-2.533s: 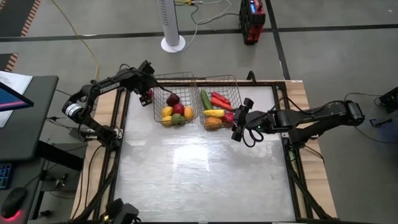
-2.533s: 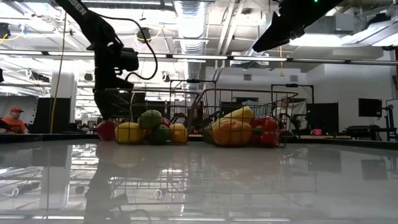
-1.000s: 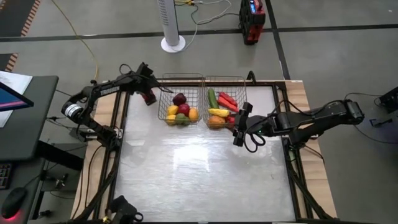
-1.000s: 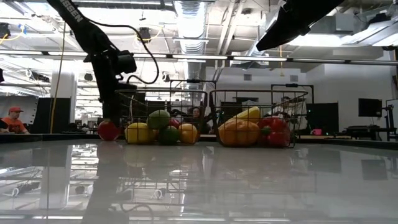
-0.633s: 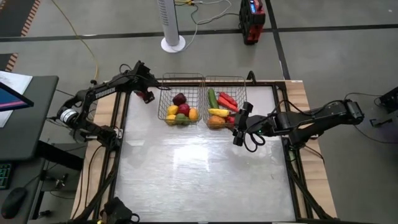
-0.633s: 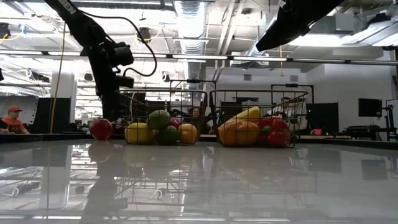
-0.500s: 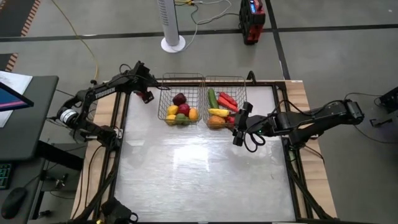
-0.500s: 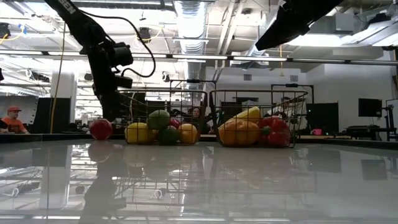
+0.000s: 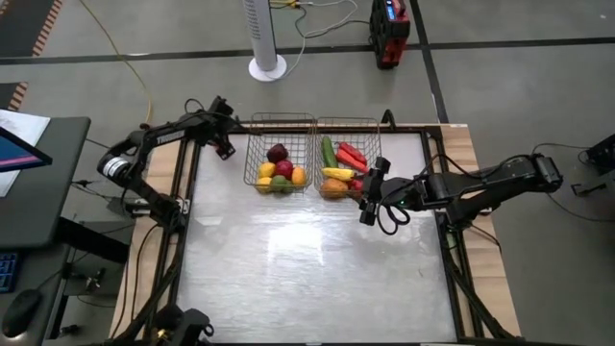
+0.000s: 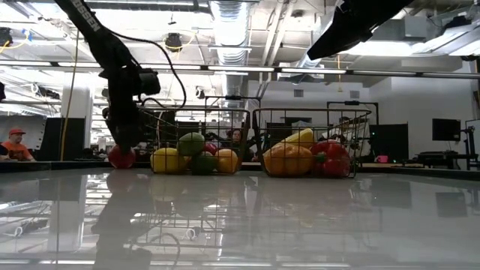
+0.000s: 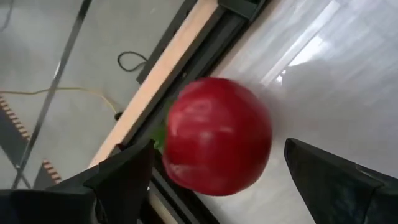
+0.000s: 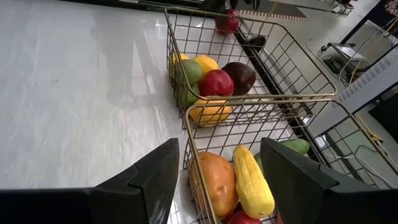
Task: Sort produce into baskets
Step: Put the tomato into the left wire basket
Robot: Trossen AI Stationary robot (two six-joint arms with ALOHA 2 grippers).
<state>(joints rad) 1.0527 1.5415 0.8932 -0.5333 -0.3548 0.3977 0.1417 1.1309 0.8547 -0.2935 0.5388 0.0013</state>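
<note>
Red bell pepper — the last loose piece — lies on the table's far-left edge, just left of the left basket (image 9: 252, 154). The left gripper (image 10: 120, 146) has dropped back over it, jaws apart, apparently not yet touching. The right gripper (image 9: 364, 204) waits open, near the right basket (image 12: 205, 134).

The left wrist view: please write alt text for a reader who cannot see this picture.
A red bell pepper fills the middle of the view, lying on the white table beside its wooden edge, between the two dark fingers of the open left gripper. Grey floor with a yellow cable lies beyond the table's edge.
</note>
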